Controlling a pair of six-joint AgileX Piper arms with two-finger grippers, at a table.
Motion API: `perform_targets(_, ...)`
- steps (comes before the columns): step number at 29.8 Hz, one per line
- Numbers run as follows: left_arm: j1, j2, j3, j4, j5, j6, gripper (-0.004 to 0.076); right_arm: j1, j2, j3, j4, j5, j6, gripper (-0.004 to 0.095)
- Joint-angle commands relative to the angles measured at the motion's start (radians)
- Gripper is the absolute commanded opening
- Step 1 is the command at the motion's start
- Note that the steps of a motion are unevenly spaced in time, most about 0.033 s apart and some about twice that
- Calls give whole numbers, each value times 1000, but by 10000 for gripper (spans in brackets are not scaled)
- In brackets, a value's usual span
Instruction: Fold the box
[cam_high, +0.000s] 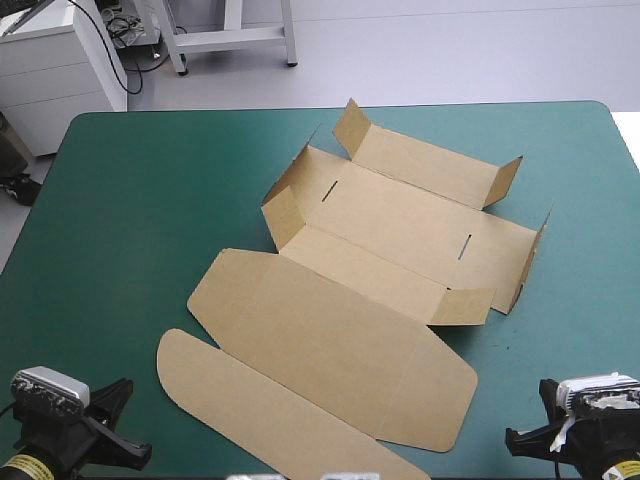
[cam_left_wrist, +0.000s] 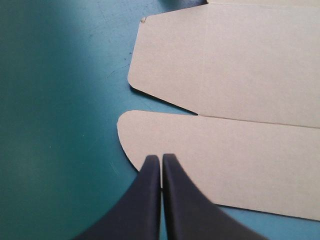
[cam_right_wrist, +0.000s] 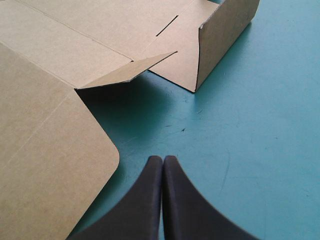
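I see box (cam_high: 400, 215) on worktop (cam_high: 130, 200), walls partly raised, lid (cam_high: 340, 340) flat; left fingers (cam_left_wrist: 145, 200) pressed together at box's near edge, right fingers (cam_right_wrist: 145, 200) likewise beside lid, empty.

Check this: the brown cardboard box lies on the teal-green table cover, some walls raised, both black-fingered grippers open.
Wrong on the grippers: the wrist views show the left gripper and right gripper shut, fingers meeting. The rest stands: the brown cardboard box lies on the teal-green cover, some walls raised.

1 brown box (cam_high: 400, 225), 2 claws: left claw (cam_left_wrist: 161, 159), right claw (cam_right_wrist: 163, 160)
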Motion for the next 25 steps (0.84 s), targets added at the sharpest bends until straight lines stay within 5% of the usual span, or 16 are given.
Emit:
perform_targets(1, -2, 15, -21, 0, -64, -6, -8, 0, 59, -91, 14, -22, -4, -20)
perform_targets(9, -2, 15, -21, 0, -64, -6, -8, 0, 336, -367, 27, 151, 47, -19)
perform_targets(25, -2, 15, -21, 0, -64, -6, -8, 0, 809, -634, 107, 219, 250, 37)
